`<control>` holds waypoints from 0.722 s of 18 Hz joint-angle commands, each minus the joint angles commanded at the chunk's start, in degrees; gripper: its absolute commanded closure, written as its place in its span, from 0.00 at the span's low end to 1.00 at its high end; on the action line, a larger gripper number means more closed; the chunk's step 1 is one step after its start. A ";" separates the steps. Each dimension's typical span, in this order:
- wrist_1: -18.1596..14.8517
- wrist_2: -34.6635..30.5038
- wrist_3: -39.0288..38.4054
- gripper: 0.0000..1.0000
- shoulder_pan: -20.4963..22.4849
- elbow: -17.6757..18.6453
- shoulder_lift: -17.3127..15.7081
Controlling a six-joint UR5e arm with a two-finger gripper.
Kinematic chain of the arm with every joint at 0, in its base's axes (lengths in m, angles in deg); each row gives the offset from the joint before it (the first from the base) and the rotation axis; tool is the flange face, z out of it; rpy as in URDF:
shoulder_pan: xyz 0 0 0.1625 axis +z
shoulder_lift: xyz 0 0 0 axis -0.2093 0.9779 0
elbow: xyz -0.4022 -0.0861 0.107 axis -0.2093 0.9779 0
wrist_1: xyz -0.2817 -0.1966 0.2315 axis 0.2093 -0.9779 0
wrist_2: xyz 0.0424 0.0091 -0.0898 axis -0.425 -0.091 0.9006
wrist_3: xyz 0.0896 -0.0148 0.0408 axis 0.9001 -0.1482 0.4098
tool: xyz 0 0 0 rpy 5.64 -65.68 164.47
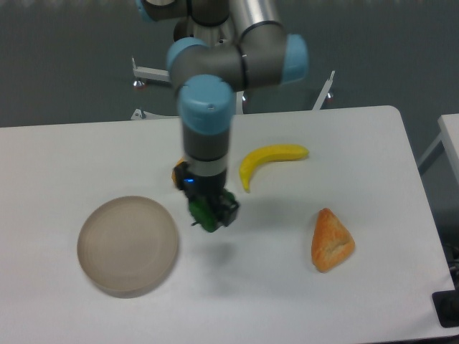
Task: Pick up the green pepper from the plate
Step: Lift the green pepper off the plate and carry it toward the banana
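Observation:
The green pepper (206, 213) hangs in the air above the white table, right of the plate (128, 245). My gripper (211, 211) points down and is shut on the pepper, whose dark-green body shows between the black fingers. A shadow lies on the table below it. The round grey-beige plate sits at the front left with nothing in it. The arm's wrist hides the upper part of the pepper.
A yellow-orange pepper (176, 174) lies just behind the wrist, mostly hidden. A yellow banana (269, 160) lies at the middle back. An orange-brown bread wedge (330, 240) rests to the right. The robot base stands at the table's rear edge.

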 joint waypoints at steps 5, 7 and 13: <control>-1.24 -0.18 10.65 0.71 6.17 0.62 0.09; -1.16 -2.54 15.31 0.71 6.96 0.36 0.09; -4.31 -4.12 21.73 0.71 8.64 -0.61 -0.17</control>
